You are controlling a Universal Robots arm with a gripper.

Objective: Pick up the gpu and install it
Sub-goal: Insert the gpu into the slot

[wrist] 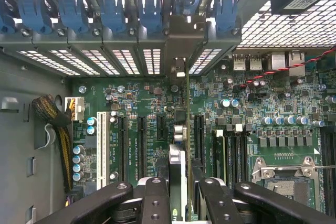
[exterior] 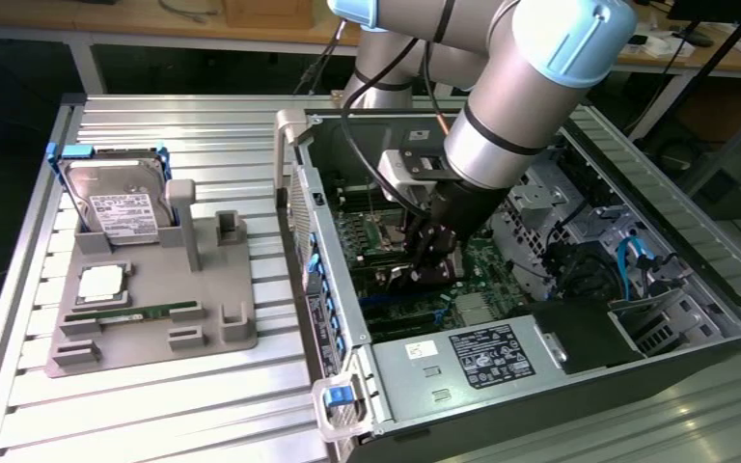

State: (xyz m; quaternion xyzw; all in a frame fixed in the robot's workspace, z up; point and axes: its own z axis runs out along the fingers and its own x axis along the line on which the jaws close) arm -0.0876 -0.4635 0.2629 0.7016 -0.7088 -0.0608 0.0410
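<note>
My gripper [exterior: 430, 253] reaches down into the open computer case [exterior: 679, 318], over the green motherboard [wrist: 142, 103]. Its two black fingers [wrist: 155, 199] are shut on the gpu [wrist: 187, 108], a thin card seen edge-on in the wrist view and standing between the black expansion slots. The card's silver end bracket [wrist: 184, 38] lies against the case's rear slot openings, under the row of blue latches [wrist: 113, 11]. In the exterior view the gpu [exterior: 409, 280] is a dark shape just below the fingers, low over the board. Whether it sits fully in a slot I cannot tell.
A grey fixture plate [exterior: 223, 333] on the exterior view's left holds a silver hard drive [exterior: 120, 207], a CPU [exterior: 100, 282] and a green RAM stick [exterior: 132, 313]. Inside the case are the power supply [exterior: 474, 352], a cable bundle [wrist: 58, 127] and the CPU socket [wrist: 286, 177].
</note>
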